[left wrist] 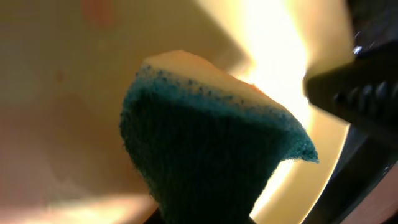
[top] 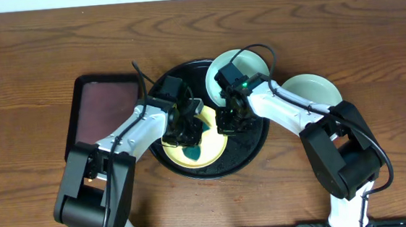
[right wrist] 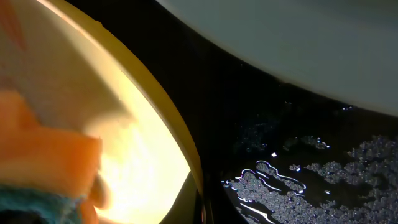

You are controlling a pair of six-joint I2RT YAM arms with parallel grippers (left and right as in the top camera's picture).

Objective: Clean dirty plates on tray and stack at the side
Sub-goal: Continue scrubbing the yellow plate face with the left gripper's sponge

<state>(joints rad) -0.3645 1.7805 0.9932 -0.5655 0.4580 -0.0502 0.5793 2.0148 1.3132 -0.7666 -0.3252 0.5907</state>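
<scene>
As you scan the overhead view from its left edge, first up is a dark brown rectangular tray on the wooden table, just beside the big black tray in the middle. The left gripper is down over the yellow plate, which lies inside the black tray, left of its centre. It's clamped on a teal sponge, and the sponge's free end pokes toward the bottom of the frame, on the plate.

The left wrist view is basically all sponge: teal scrubby face, pale layer along its top edge, yellow plate blurry behind it, with a faint reddish blotch near the top left corner.

Moving right, the right gripper sits at the yellow plate's right edge, over the black tray. It's closed up.

The upper mint plate overlaps the black tray's upper right rim. The right wrist camera has the sponge at lower left, the yellow plate glowing beside it, wet black tray with beads of water to the right, and the upper mint plate pale across the top.

The second mint plate is off the black tray, on the table at the right, partly under the right arm.
</scene>
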